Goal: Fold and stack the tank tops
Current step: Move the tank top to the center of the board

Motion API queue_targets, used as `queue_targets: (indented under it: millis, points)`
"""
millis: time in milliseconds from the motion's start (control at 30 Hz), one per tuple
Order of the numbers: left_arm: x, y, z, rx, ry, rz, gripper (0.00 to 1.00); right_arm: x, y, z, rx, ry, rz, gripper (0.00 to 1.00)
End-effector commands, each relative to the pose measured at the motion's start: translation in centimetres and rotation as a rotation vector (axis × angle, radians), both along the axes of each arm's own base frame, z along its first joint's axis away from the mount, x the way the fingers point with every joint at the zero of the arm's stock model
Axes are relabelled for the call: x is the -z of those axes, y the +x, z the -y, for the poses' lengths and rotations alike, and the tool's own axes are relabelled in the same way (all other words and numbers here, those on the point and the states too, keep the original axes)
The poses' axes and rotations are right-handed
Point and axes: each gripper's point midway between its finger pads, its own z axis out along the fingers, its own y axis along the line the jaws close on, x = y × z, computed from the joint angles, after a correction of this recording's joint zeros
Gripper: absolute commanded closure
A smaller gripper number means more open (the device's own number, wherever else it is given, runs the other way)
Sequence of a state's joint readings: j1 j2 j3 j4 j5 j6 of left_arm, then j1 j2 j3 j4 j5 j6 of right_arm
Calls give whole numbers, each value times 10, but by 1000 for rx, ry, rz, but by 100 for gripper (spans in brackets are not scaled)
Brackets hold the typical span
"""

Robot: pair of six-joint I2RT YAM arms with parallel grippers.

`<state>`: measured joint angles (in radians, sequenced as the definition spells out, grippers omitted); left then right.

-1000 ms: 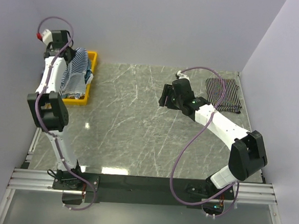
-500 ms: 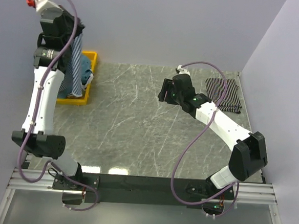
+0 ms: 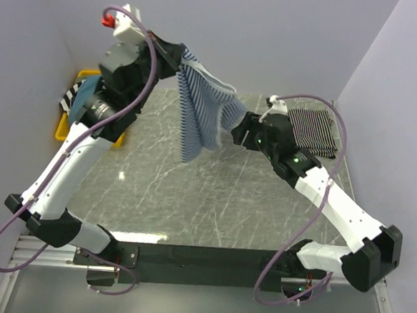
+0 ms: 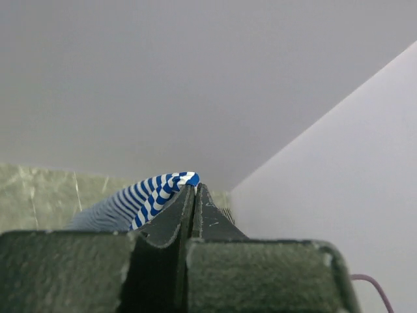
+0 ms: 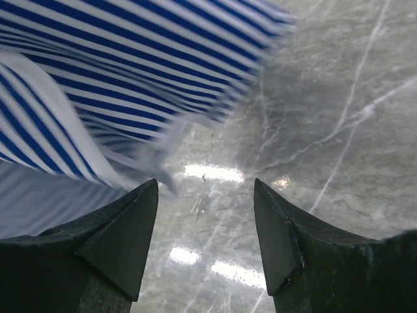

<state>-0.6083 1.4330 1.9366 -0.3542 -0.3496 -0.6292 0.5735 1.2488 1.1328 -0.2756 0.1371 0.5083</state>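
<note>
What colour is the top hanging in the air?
The top has blue and white stripes. The right wrist view shows it best.

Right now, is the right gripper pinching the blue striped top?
No: the right gripper stands open, with bare marble table showing in its gap.

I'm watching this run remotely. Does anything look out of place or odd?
Nothing damaged. The blue-and-white striped tank top hangs bunched in mid-air from the shut left gripper, with the open right gripper beside its lower edge. Some striped fabric laps over the yellow bin's left rim.
</note>
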Motion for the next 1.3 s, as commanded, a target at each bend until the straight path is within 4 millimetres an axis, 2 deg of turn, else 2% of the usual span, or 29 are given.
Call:
queue_targets:
  millis: [0,33,167,300,333,400,433,500,533,567,600,633,733,767,800,833,933,967,1000,1100,1267]
  points:
    - [27,14,17,26,-54,-56,99,-10,-6,15,66,25,54,33]
    - [40,14,26,50,-47,-80,99,-1,-9,18,71,17,41,33]
    - [55,18,37,69,-48,-131,99,16,-19,24,83,27,29,32]
    - [110,46,28,30,-22,-295,87,46,-15,20,80,5,-15,32]
    - [146,66,12,9,-25,-373,86,53,-14,20,83,-5,-28,32]
    - [178,80,4,49,-85,-448,88,69,-10,18,83,-28,-52,32]
    - [207,96,-19,-9,-96,-488,91,78,-10,20,94,-43,-68,31]
    - [240,110,-40,-45,-113,-549,96,96,-7,23,113,-75,-92,31]
    - [261,121,-60,-90,-121,-598,99,103,-6,24,118,-86,-103,30]
    - [269,124,-66,-93,-128,-614,99,108,-3,27,133,-102,-110,29]
    - [283,126,-71,-98,-128,-637,99,123,2,30,154,-136,-140,29]
    - [295,131,-80,-116,-131,-655,99,122,9,29,159,-138,-138,29]
    - [319,139,-84,-109,-131,-693,96,133,37,33,183,-161,-169,29]
    - [326,141,-85,-104,-123,-707,94,136,44,34,182,-155,-187,30]
    - [327,144,-85,-100,-123,-712,88,142,61,41,188,-130,-218,32]
    - [338,147,-86,-101,-118,-733,82,146,68,44,195,-111,-237,36]
    - [345,156,-90,-97,-116,-729,65,150,100,58,223,-68,-266,43]
    - [346,158,-88,-75,-117,-725,62,153,105,62,231,-72,-281,43]
    - [347,162,-89,-70,-118,-718,56,154,120,66,247,-71,-285,43]
    - [341,168,-88,-50,-106,-709,47,162,140,69,264,-85,-322,43]
    - [315,165,-94,-59,-60,-642,39,178,150,69,269,-98,-365,48]
